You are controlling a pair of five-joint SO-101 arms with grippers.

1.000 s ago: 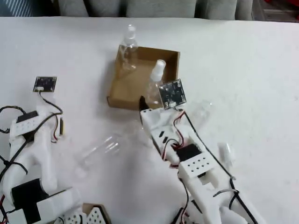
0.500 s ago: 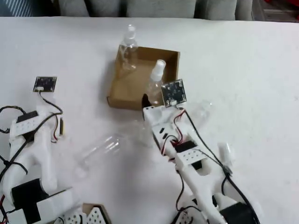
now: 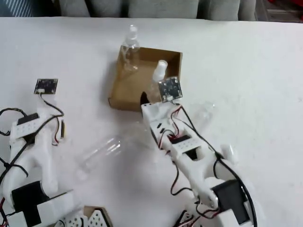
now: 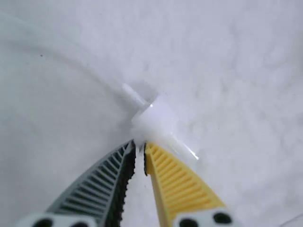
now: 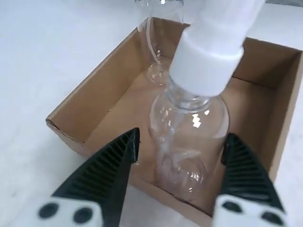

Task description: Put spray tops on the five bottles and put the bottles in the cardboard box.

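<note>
The cardboard box (image 3: 124,90) sits mid-table. A clear bottle with a white spray top (image 3: 129,47) stands in its far left corner. A second topped bottle (image 5: 189,127) stands upright inside the near wall of the box (image 5: 71,118), also seen from above as the topped bottle (image 3: 158,75). My right gripper (image 5: 180,142) is open, one finger either side of its body and the left one clearly apart from it. Against the table, my left gripper (image 4: 140,147) is shut, its tips touching a loose white spray top (image 4: 154,118). The left arm (image 3: 28,137) is folded at the table's left.
An uncapped clear bottle (image 3: 97,153) lies on the table between the arms. Another clear bottle (image 3: 203,112) lies right of the right arm, with a loose spray top (image 3: 228,152) nearer the front. The far and right parts of the table are open.
The right arm has stretched out flatter and its gripper has edged a little farther over the box wall. The left arm has not moved.
</note>
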